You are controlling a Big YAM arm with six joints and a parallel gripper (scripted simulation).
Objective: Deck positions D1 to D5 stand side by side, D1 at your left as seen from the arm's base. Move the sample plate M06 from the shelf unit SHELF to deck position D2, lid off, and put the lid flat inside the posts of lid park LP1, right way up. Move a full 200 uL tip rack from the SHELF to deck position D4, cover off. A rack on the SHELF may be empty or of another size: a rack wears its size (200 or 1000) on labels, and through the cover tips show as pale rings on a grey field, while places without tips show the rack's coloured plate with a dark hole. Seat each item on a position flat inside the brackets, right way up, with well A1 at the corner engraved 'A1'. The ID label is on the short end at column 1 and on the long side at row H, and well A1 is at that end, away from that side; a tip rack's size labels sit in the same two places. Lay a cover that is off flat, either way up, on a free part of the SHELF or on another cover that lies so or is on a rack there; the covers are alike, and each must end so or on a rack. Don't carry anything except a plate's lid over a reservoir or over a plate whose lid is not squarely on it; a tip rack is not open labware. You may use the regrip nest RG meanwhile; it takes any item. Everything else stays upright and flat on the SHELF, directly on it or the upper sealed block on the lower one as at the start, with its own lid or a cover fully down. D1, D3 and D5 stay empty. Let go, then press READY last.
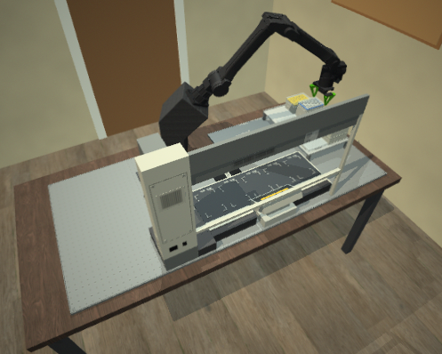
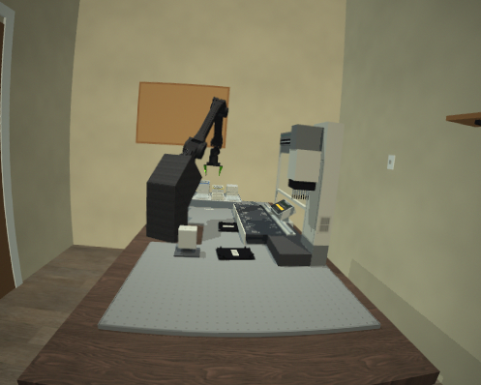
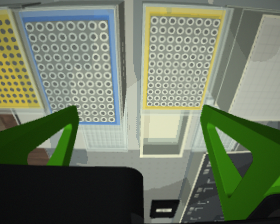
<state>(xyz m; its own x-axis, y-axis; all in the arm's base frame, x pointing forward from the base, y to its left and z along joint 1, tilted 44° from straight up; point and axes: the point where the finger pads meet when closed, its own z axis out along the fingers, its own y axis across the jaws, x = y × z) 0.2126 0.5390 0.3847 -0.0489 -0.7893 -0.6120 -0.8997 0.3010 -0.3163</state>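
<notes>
Wrist view: my gripper (image 3: pixel 139 112) hovers, jaws fully apart, empty, above the yellow full rack (image 3: pixel 182 57). Centre over it, descend squarely.

Bright green gripper (image 3: pixel 140 150); ahead of it, a yellow-bordered tip rack (image 3: pixel 182 57) and a blue-bordered tip rack (image 3: pixel 71 65) each show pale rings on grey, another yellow plate (image 3: pixel 8 62) dark holes.

A yellow-framed tip rack (image 3: pixel 182 57) lies flat just ahead of the open, empty tool (image 3: pixel 141 150), pale rings filling its grey field. To its left lies a blue-framed tip rack (image 3: pixel 71 62), likewise full. Further left, another yellow rack (image 3: pixel 8 67) shows dark holes.
</notes>
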